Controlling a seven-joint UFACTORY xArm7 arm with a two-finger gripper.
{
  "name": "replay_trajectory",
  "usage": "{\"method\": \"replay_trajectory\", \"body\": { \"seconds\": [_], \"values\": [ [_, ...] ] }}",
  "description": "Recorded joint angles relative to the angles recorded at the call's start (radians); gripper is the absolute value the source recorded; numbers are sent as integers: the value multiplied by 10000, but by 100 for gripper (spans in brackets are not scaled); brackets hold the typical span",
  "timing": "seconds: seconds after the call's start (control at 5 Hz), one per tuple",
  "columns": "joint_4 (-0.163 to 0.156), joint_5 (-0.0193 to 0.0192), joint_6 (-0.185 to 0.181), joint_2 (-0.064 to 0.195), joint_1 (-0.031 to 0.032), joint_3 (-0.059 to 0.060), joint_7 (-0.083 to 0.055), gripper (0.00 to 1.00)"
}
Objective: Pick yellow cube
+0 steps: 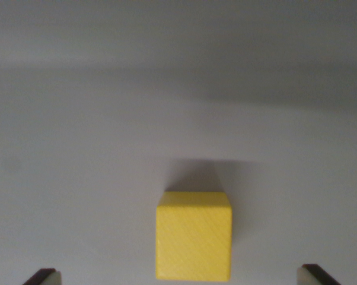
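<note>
A yellow cube [194, 235] rests on a pale grey surface, low in the wrist view and a little right of centre. Its top face and front face show, and a soft shadow falls behind it. My gripper [179, 276] is open. Only its two fingertips [45, 276] show, at the bottom left and bottom right corners. The cube lies between them with wide gaps on both sides, touching neither. It is a little nearer the finger on the wrist view's right.
The pale grey surface [77, 148] fills the whole view, with a darker band of shade across the top.
</note>
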Motion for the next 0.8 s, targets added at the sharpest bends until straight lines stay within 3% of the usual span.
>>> {"method": "replay_trajectory", "body": {
  "seconds": [0.2,0.4,0.6,0.8],
  "values": [
    [-193,50,-430,299,-9,-7,-49,0],
    [-193,50,-430,299,-9,-7,-49,0],
    [-366,94,-817,567,-17,-14,-94,0],
    [-366,94,-817,567,-17,-14,-94,0]
  ]
}}
